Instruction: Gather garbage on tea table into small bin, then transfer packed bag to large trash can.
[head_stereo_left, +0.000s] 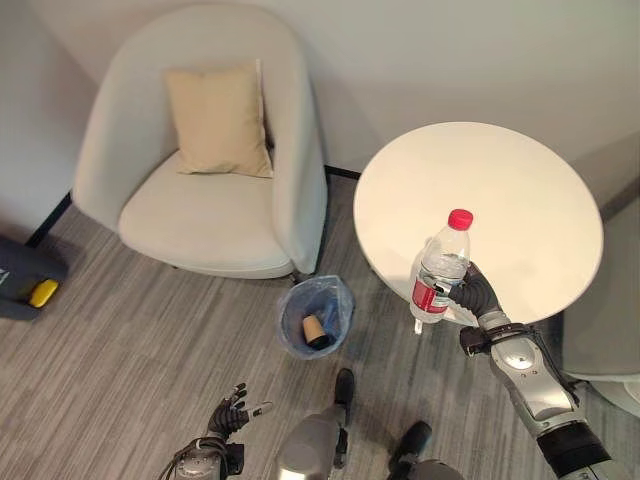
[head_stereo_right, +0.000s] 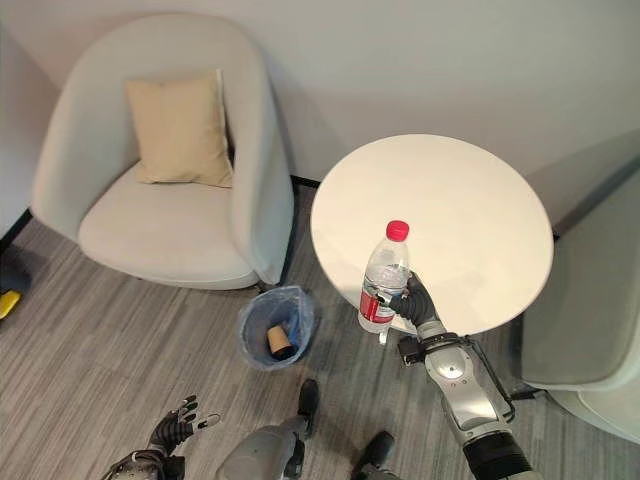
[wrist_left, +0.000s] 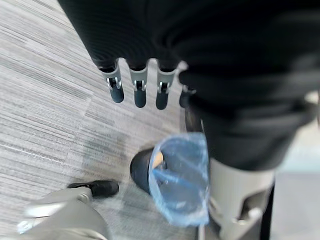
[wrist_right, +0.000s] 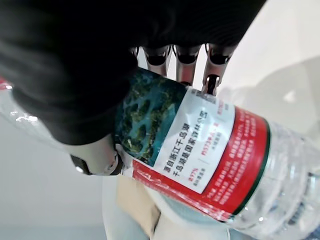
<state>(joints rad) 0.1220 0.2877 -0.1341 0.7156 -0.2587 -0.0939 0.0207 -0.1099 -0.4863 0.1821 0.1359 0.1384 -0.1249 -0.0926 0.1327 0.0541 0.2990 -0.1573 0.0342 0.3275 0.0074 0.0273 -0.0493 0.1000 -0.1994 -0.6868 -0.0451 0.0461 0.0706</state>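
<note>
clear plastic water bottle with a red cap sits upright in my right hand, fingers wrapped round it — at the near edge of the round white tea table. small blue-bagged bin stands beside the table; my left hand hangs slack-fingered, well apart.

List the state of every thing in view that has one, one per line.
Bottle: capped, upright, held at the table's near edge.
Right hand: shut on the bottle.
Left hand: open, low over the floor, holding nothing.
Bin: lined with a blue bag, open, brown cup inside.
Table: top bare.
Armchair: one cushion leaning against its back.
</note>
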